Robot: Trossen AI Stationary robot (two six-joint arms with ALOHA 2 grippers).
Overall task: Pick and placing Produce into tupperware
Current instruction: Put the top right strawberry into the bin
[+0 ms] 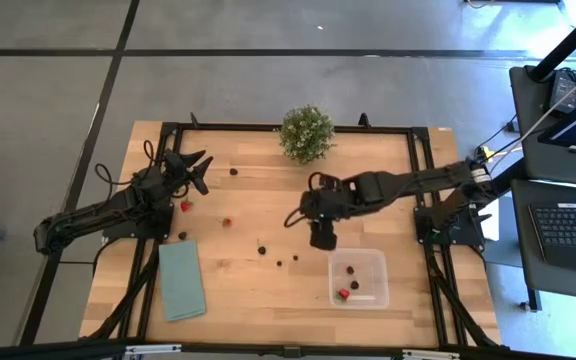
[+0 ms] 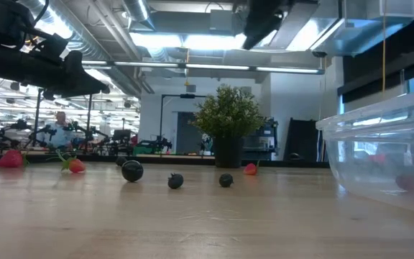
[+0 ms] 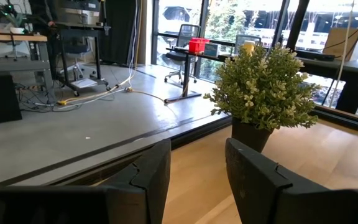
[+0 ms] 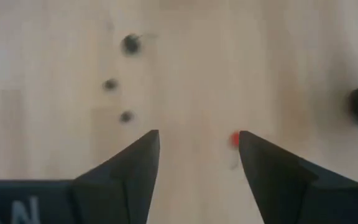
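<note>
Produce (image 1: 261, 248) scattered mid-table, tupperware (image 1: 359, 278) at five o'clock.

Tiny round pieces, some bright red, some purple-black, lie loose on the wooden table (image 1: 268, 290); several already sit inside the clear, rounded-corner tupperware, whose sides look about equally long, open side up. In the low view the container is cut off at the edge and its contents blur. Right gripper (image 1: 321, 240) hangs above the table's middle, fingers apart and empty, a red piece (image 4: 234, 139) between them below. Left gripper (image 1: 194, 168) waits at ten o'clock, fingers apart on nothing. A potted plant (image 1: 306, 133) stands at twelve, a teal cloth (image 1: 181, 281) at seven.
</note>
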